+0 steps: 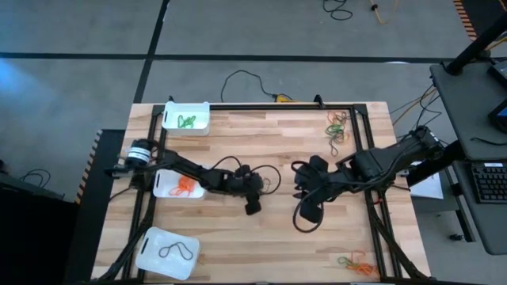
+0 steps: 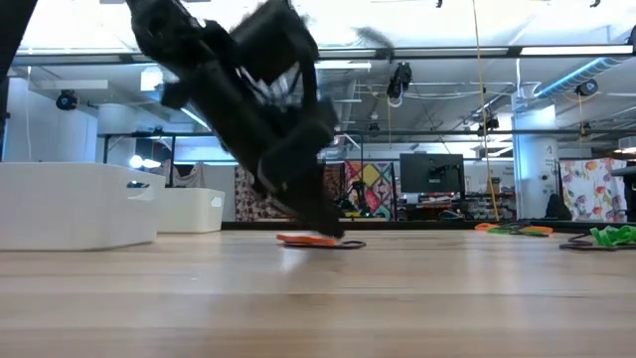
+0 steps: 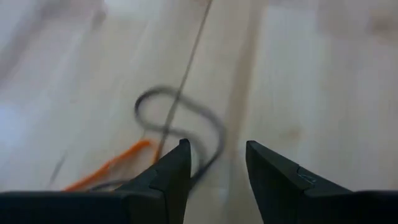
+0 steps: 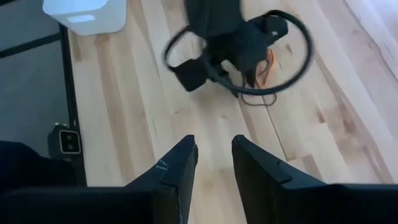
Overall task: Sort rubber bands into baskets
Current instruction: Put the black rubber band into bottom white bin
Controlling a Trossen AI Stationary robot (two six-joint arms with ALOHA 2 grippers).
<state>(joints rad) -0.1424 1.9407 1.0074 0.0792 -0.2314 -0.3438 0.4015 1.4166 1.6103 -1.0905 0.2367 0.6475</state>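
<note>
My left gripper [image 1: 253, 203] is open and low over the table's middle, shown in the left wrist view [image 3: 217, 163] and the low view [image 2: 333, 231]. A black rubber band [image 3: 180, 115] and an orange rubber band [image 3: 112, 165] lie on the wood right at its fingertips. My right gripper [image 1: 307, 215] is open and empty, held above the table to the right of it [image 4: 214, 155]. Three white baskets stand at the left: the far one [image 1: 198, 107] holds green bands, the middle one [image 1: 161, 184] orange bands, the near one [image 1: 150, 241] a black band. My left gripper comes down at a slant from the table's left. The black band's near loop [image 3: 208, 158] lies between the two fingertips, by one fingertip [image 3: 180, 155]. I cannot tell whether a finger touches it. The band lies flat on the wood.
Loose orange, green and black bands lie in a pile at the far right [image 1: 338, 123] and another at the near right corner [image 1: 356, 264]. Black cable loops hang off both arms [image 4: 249, 56]. A dark frame rail [image 1: 366, 150] runs along the table's right side.
</note>
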